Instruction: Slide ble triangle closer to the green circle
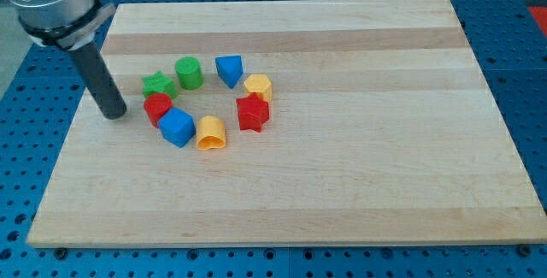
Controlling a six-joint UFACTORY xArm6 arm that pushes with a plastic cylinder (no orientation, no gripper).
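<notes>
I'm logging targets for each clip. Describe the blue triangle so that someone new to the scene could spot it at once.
On the pale wooden board, a ring of small coloured blocks sits toward the view's left. The blue triangle block is at the ring's top, between the green cylinder block and the yellow block. The only other blue piece, the blue cube block, lies lower left.

the arm (51, 0) is cut off by the view's top and left edges. the red block (156, 106) is partly hidden behind the blue cube (177, 127), but it can still be told to be a cylinder.
</notes>
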